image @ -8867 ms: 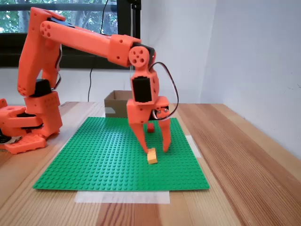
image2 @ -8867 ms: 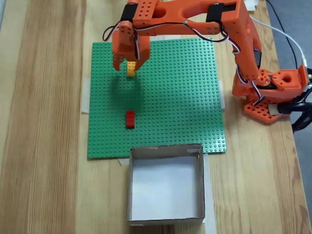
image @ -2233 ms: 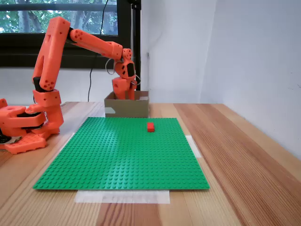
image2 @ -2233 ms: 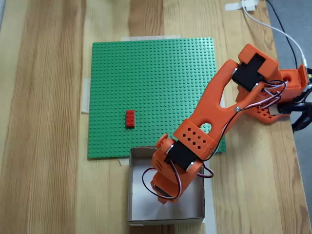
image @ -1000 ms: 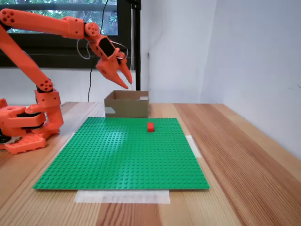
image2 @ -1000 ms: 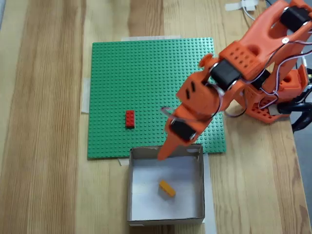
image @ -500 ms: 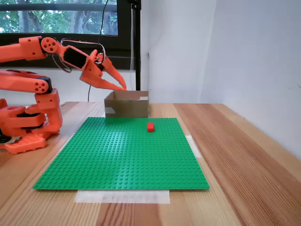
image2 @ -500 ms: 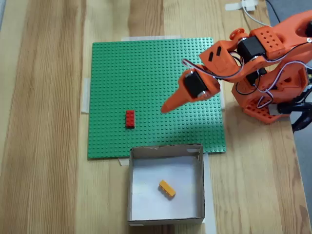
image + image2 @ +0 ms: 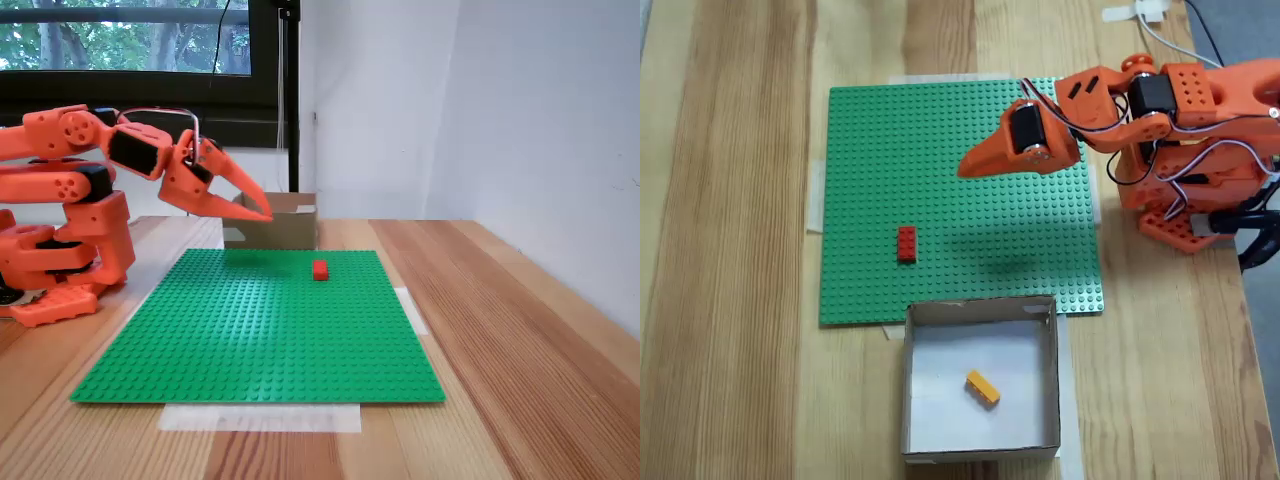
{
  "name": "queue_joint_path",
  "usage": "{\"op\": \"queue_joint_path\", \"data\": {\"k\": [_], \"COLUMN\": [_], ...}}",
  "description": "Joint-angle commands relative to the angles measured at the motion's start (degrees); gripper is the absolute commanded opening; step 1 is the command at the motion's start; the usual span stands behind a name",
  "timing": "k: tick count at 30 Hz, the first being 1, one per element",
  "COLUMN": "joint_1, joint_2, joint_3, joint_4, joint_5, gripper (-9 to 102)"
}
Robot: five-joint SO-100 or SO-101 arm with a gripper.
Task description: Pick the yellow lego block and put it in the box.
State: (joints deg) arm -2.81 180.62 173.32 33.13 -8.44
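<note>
The small rectangular yellow-orange plastic brick [image 9: 982, 388] lies loose on the pale floor of the small brown cardboard box [image 9: 1056, 380], slightly toward the box's middle and turned at a slant to its walls, touching none of them. Seen from the low fixed view, the box [image 9: 285, 232] stands at the far edge of the green studded baseplate [image 9: 260, 330], and its inside is hidden from there.

The box sits against the baseplate's [image 9: 870, 180] lower edge in the fixed view from above, partly overlapping that edge. A red plastic brick [image 9: 907, 244] rests on the baseplate, a little above the box's upper-left corner in that view and well apart from the yellow brick; in the low fixed view the red brick [image 9: 320, 269] stands just in front of the box, toward its right end.

The orange pincer [image 9: 967, 166] hangs in the air above the baseplate, well away from the box and holding nothing. Its two fingers come together at a single point, pressed shut as far as both fixed views show. In the low fixed view the pincer [image 9: 262, 212] points toward the box's front wall from the left, tips at about the height of the box's rim. The orange arm's base [image 9: 1196, 215] stands on the pale wooden surface [image 9: 730, 250] beside the baseplate's right edge in the view from above.
</note>
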Motion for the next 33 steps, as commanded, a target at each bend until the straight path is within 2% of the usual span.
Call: {"op": "queue_joint_path", "data": {"k": [1, 11, 25, 33], "joint_1": [1.5, 4.4, 4.6, 4.7], "joint_2": [3.3, 6.4, 6.4, 6.4], "joint_3": [2.5, 9.5, 9.7, 9.7], "joint_4": [-0.7, 2.7, 11.0, 11.2], "joint_5": [0.1, 2.6, 5.4, 5.2], "gripper": [-1, -1, -1, -1]}}
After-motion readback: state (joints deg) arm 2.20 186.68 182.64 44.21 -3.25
